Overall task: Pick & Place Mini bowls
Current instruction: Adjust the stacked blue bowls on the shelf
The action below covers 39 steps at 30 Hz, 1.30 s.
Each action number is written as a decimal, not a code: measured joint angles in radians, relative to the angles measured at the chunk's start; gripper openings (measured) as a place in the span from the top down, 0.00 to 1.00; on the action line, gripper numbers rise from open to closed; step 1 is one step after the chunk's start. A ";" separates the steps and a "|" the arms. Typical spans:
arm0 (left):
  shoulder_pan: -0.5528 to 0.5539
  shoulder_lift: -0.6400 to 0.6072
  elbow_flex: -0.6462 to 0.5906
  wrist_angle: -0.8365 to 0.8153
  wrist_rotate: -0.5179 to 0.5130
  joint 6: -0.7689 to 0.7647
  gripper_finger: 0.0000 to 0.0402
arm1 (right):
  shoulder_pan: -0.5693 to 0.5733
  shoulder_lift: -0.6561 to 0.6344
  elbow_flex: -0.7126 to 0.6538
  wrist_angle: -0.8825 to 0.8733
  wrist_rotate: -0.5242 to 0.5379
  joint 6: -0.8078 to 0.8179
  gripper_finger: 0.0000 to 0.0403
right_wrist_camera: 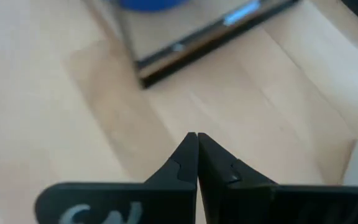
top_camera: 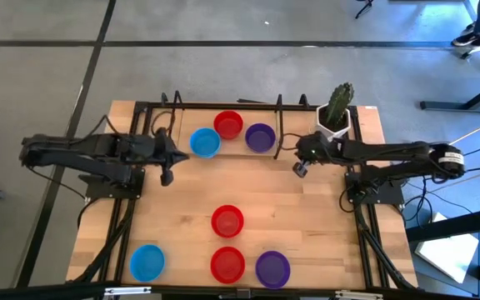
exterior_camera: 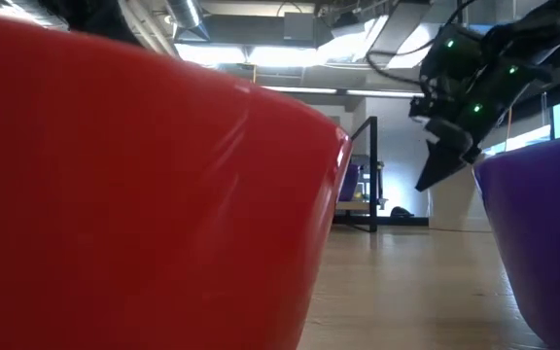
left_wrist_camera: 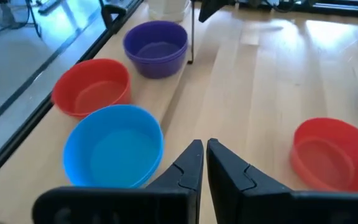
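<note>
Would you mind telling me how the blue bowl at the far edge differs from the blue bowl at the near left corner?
The far blue bowl touches a red bowl in a row of three; the near blue bowl stands alone. The far one lies close to the left gripper; the near one does not. Both look alike in size and are empty.

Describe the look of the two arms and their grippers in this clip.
Both arms are dark, near-black jointed links on black bases, with black cables trailing down the table. The left gripper and right gripper each have two slim black fingers tapering to points. The right arm's wrist shows small green lights in the low view; its gripper body carries pale lettering.
</note>
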 joint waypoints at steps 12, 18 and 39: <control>-0.092 0.294 -0.144 0.331 -0.232 -0.024 0.96 | 0.098 -0.081 0.000 0.030 0.044 -0.007 0.99; -0.104 0.508 -0.132 0.412 -0.342 -0.039 0.96 | 0.101 -0.081 0.000 0.032 0.046 -0.007 0.99; -0.064 0.677 -0.046 0.271 -0.466 -0.115 0.96 | 0.101 -0.081 0.000 0.039 0.046 -0.011 0.99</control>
